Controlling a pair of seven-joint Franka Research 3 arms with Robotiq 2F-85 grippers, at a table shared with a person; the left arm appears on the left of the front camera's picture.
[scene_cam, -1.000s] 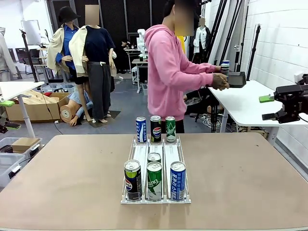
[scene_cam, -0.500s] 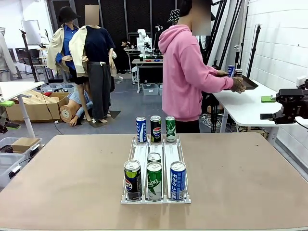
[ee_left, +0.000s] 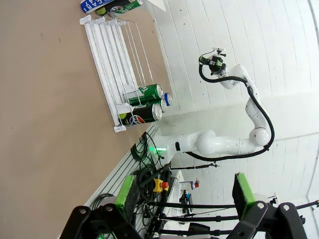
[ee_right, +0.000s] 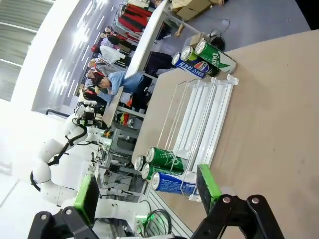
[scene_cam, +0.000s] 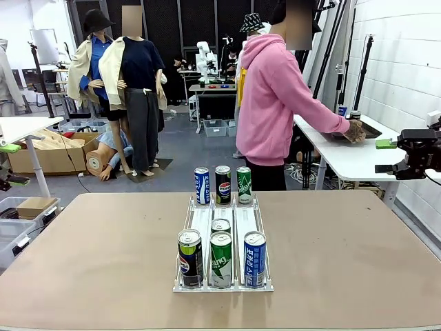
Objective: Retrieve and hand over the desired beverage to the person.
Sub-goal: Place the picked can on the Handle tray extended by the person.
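Cans stand in a white three-lane rack [scene_cam: 224,286] near the middle of the tan bench [scene_cam: 83,255]. Front row, seen from the robot's side: a black Pepsi can [scene_cam: 190,257] at left, a green can [scene_cam: 221,259] in the middle, a blue can [scene_cam: 254,258] at right; a fourth can [scene_cam: 220,226] sits just behind the green one in the middle lane. Far row, at the rack's other end: a blue can [scene_cam: 201,186], a dark Pepsi can [scene_cam: 223,185], a green can [scene_cam: 244,185], all upright. The person [scene_cam: 275,103], in a pink hooded sweatshirt and dark trousers, stands beyond the far edge of the bench, turned sideways toward a white side table [scene_cam: 344,155], both arms stretched forward, hands on a dark flat object [scene_cam: 362,131] lying there; small cans stand near it, labels too small to read. Right gripper [scene_cam: 387,156] hangs at the picture's right edge, off the bench, level with the side table, green pads apart, nothing between them. In the right wrist view its fingers [ee_right: 208,186] stand wide with the rack beyond. Left gripper [ee_left: 184,196] likewise released, fingers spread, empty, high above the bench edge.
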